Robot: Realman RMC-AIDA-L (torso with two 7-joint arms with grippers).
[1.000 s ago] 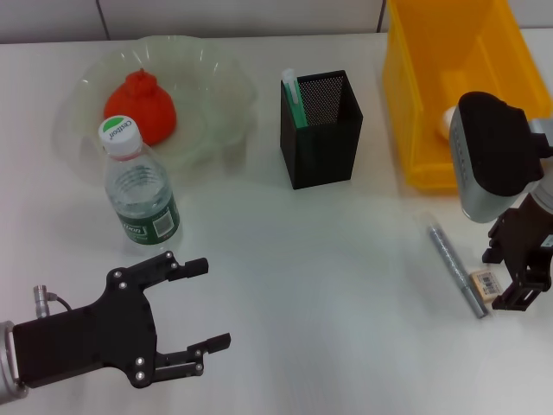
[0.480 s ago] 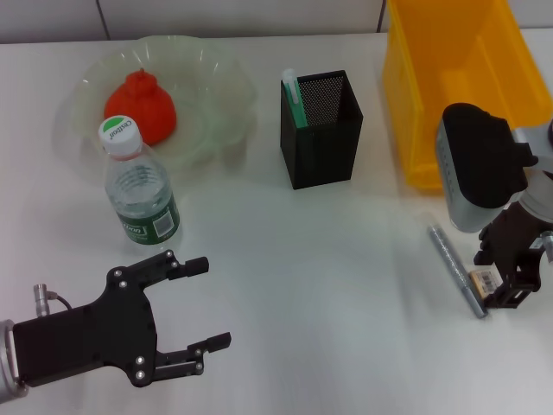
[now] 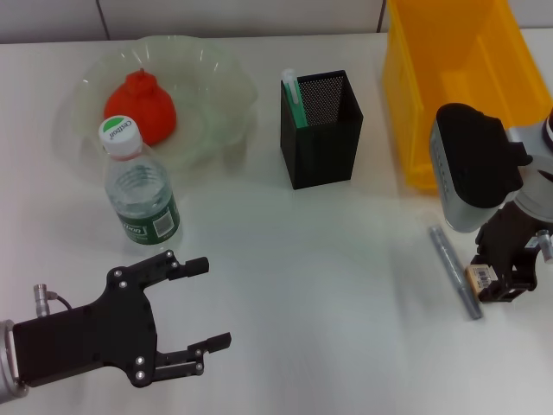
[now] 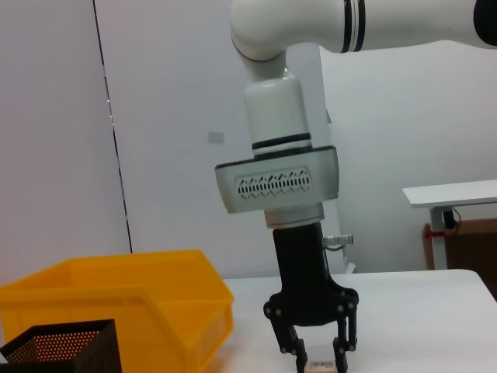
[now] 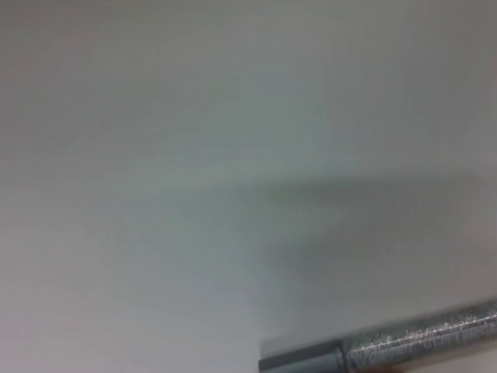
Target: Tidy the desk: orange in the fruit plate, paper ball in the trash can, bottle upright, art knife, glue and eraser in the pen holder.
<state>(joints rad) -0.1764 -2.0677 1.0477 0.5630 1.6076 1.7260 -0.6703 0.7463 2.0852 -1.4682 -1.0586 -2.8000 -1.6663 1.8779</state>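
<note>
we judge the job mostly done: the orange sits in the fruit plate, the bottle stands upright on the desk, and a green-and-white stick is in the pen holder. our right gripper is clamped on the eraser beside the art knife, both still to go in, while the left gripper rests apart near the bottle. the cap's green print and the eraser's barcode label are too small to read.

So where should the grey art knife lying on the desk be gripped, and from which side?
Grip the art knife mid-barrel from straight above, fingers across its narrow width: it lies flat on the desk, a thin rod. The right gripper, closed on the eraser, sits right beside its near end.
</note>
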